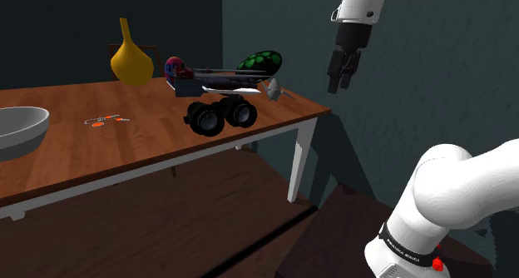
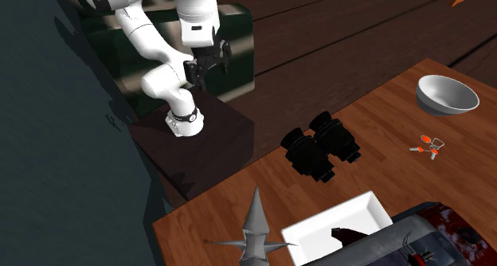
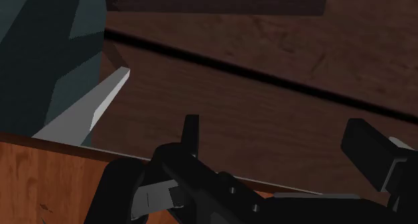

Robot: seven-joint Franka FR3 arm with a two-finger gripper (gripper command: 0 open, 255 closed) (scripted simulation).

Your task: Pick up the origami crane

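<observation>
- Well, at the left of the shoulder view, a grey bowl (image 1: 21, 122) and a small orange thing (image 1: 106, 121) sit on the wooden bench (image 1: 100, 151). They are well apart from the job.
- Next come a yellow vase (image 1: 131, 60) at the far side and black binoculars (image 1: 220, 116) near the front edge.
- Behind the binoculars is a white tray (image 2: 318, 228) with dark things on it.
- The origami crane (image 1: 274, 89) is grey and spiky. It sits at the far right corner of the bench, just beside the tray and close to the edge.
- The gripper (image 1: 339, 83) hangs in the air past the bench's right edge, well apart from the crane. Its fingers (image 1: 333, 78) stand apart and hold nothing.
- I think the step now is the reach. The gripper should go left and down until it is over the crane. Then it should close on the thick middle, not on the thin points.
- The right side is all open air, so that is the best way in. The tray is tight on the left. A hard bump could push the crane off the edge, so it should go down softly.
</observation>
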